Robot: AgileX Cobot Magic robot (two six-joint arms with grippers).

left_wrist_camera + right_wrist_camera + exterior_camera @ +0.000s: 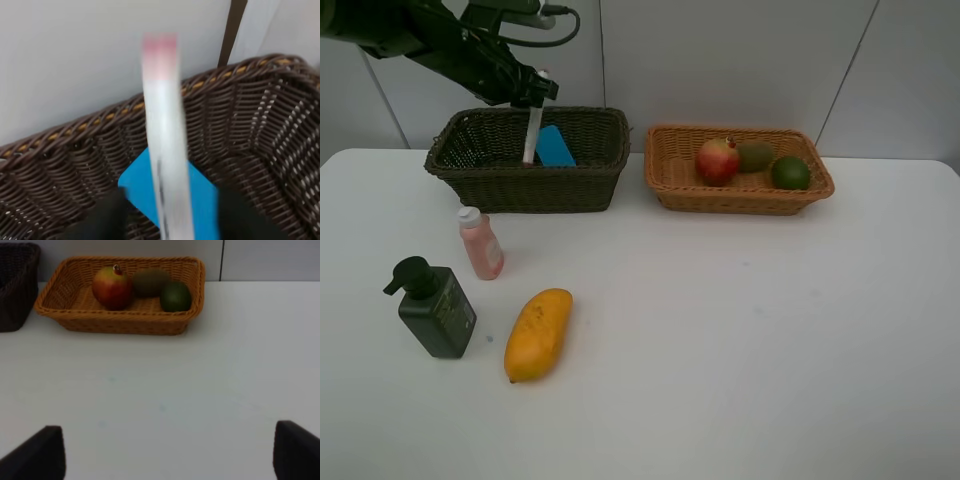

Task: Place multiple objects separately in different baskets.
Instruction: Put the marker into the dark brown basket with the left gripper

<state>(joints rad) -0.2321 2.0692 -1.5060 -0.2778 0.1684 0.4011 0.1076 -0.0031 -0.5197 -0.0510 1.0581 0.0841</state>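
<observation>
The left arm reaches in from the upper left of the high view. Its claw hangs over the dark basket with its fingers apart, not touching the white-pink marker, which stands almost straight up between them with its low end in the basket beside the blue eraser. The right claw is wide and holds nothing over the white counter, facing the orange-tan basket with the red-green pomegranate, kiwi and lime inside. At the lower left of the counter are the pink bottle, the dark-green pump bottle and the yellow mango, and a pale wall stands behind.
</observation>
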